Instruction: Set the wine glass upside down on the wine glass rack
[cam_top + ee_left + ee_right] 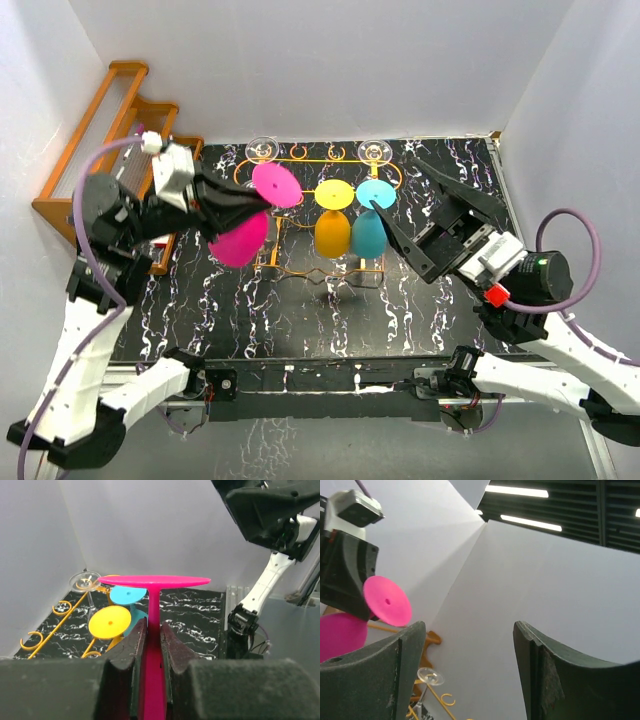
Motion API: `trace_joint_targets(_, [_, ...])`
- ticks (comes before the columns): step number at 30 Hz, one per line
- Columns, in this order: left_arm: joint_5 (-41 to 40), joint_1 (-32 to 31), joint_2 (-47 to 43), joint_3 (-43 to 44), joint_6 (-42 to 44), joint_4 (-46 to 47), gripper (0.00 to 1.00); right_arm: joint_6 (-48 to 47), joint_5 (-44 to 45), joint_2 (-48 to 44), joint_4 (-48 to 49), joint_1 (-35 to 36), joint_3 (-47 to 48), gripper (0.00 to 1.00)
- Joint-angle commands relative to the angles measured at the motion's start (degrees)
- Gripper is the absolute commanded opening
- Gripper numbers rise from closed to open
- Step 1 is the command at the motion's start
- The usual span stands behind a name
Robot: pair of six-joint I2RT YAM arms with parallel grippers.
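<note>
Left claw (pixel 152 630) clamps the pink wine glass (pixel 240 240) by its stem, seemingly mid-carry. Next, its stem likely needs threading into a free slot of the wine glass rack (pixel 300 160). Right claw (pixel 469 630) gapes wide, empty.

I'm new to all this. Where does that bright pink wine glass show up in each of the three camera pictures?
Top external: pink wine glass left of centre, held in the left claw.
Left wrist: dead centre, stem upright between the claw's fingers, foot on top.
Right wrist: far left, foot and part of the bowl.
Shared landmark: the orange wire rack.
</note>
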Motion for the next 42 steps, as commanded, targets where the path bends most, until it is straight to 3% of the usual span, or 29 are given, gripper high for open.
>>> trace_joint_targets(1, [-3.21,-0.28,-9.28,-12.23,5.65,4.72,0.0,3.35,2.86,-0.69,1.47,0.22,-2.37,0.72])
trace_joint_targets(7, [-6.13,-0.29,-17.83,-27.74,2.72,19.85,0.0,7.85,3.57,-2.78,5.14,0.23,-5.57,0.72])
trace_joint_targets(17, [-9.11,-1.03,-19.57,-41.15,1.9,35.38,0.0,12.5,5.38,-4.84,5.13,0.27,-5.68,0.71])
trace_joint_targets(28, [-22.31,-15.41,-16.86,-46.69,8.94,38.37,0.0,14.7,6.19,-1.81,4.8,0.26,-3.65,0.71])
trace_joint_targets(36, [-36.28,-17.61,-14.47,-50.73,10.31,48.3,0.0,14.38,7.46,-1.08,4.81,0.27,-3.53,0.71])
trace_joint_targets(42, [-41.81,-19.85,-15.67,-55.58,16.92,54.22,0.0,13.49,8.51,-1.26,4.23,0.27,-3.5,0.72])
